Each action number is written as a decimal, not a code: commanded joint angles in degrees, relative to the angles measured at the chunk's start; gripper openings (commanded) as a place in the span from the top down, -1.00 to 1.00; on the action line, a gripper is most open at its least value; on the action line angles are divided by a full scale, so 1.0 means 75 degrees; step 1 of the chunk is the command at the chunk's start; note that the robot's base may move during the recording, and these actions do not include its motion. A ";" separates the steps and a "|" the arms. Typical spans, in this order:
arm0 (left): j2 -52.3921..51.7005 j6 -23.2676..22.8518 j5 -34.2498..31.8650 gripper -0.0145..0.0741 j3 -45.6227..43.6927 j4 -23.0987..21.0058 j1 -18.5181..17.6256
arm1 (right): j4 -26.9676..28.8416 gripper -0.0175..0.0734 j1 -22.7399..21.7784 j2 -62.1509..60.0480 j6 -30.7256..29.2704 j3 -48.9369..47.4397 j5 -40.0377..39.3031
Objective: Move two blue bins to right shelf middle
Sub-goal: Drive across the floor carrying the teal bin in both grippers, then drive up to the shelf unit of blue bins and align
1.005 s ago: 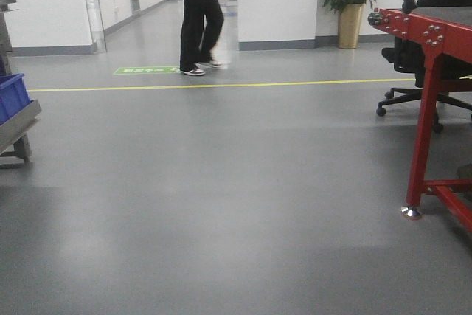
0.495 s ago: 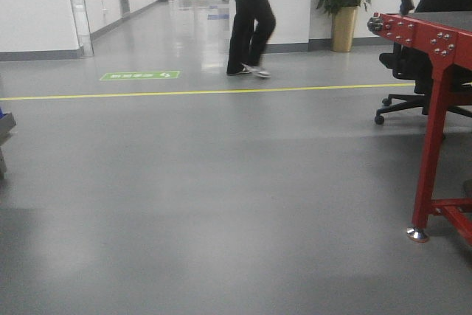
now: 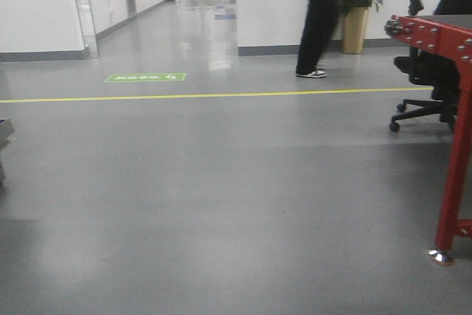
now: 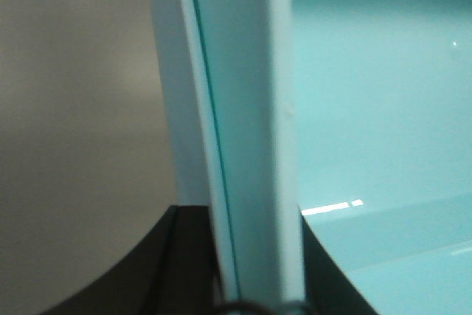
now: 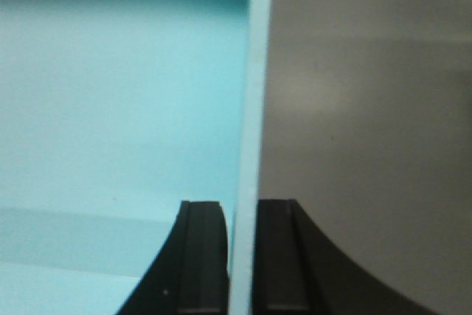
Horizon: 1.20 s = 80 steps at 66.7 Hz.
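In the left wrist view my left gripper is shut on the upright wall of a pale blue bin; the bin's inside fills the right of that view. In the right wrist view my right gripper is shut on the thin wall of a blue bin, whose inside lies to the left. Whether both walls belong to one bin cannot be told. Neither the bins nor the grippers show in the front view, and the right shelf is out of view.
Grey floor stretches ahead, crossed by a yellow line. A red table stands at the right with an office chair behind it. A person walks by a potted plant. A grey rack corner shows at the left edge.
The person has walked from left to right. The grey rack with a blue bin has slid out past the left edge, and the red table has shifted right in the view.
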 commanded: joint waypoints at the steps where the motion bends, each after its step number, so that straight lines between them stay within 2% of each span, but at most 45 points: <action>1: -0.0197 0.0011 -0.0838 0.92 -0.0192 -0.0643 -0.0059 | 0.0346 0.98 0.0060 -0.0069 -0.0086 -0.0088 -0.0621; 80: -0.0197 0.0011 -0.0838 0.92 -0.0192 -0.0643 -0.0059 | 0.0346 0.98 0.0060 -0.0069 -0.0086 -0.0088 -0.0621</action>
